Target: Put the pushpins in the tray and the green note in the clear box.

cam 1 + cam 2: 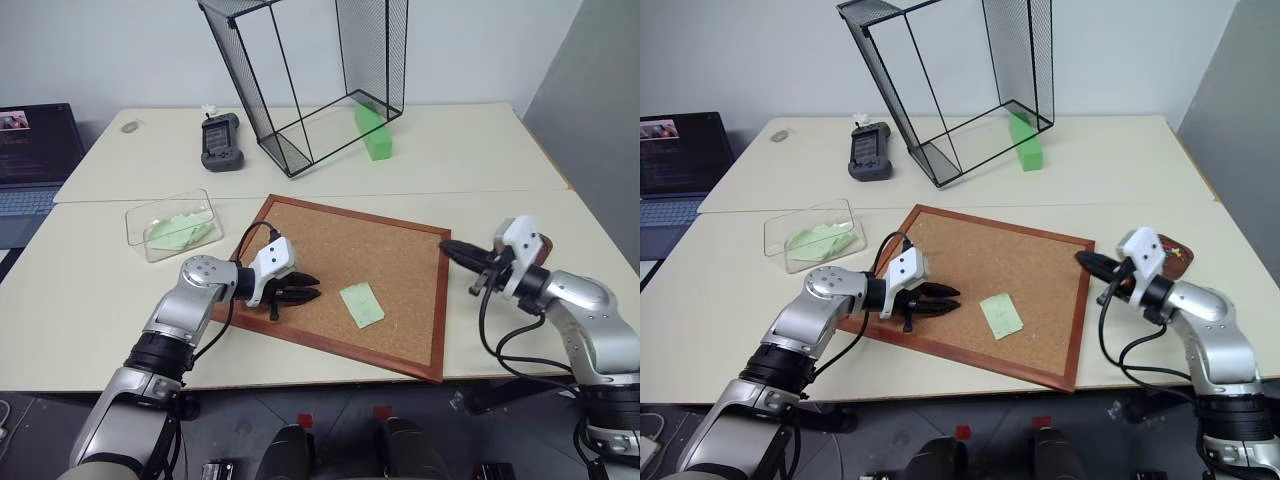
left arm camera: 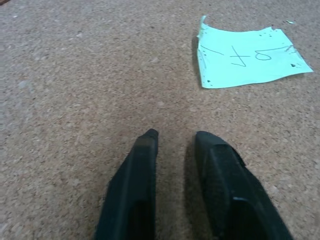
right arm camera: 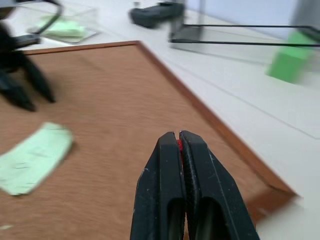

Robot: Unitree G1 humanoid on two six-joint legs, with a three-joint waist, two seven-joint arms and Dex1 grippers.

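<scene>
The green note lies flat on the corkboard, a pale slip with pen marks. My left gripper rests low over the cork just left of the note, open a little, with nothing between its fingers. My right gripper hovers over the board's right edge, shut on a red pushpin that shows as a red speck at its tips. The dark brown tray sits on the table behind my right wrist, partly hidden. The clear box stands left of the board with green slips inside.
A tall black wire-mesh basket stands tilted at the back, with a bright green block beside it. A black handheld device lies at the back left. A laptop sits at the far left.
</scene>
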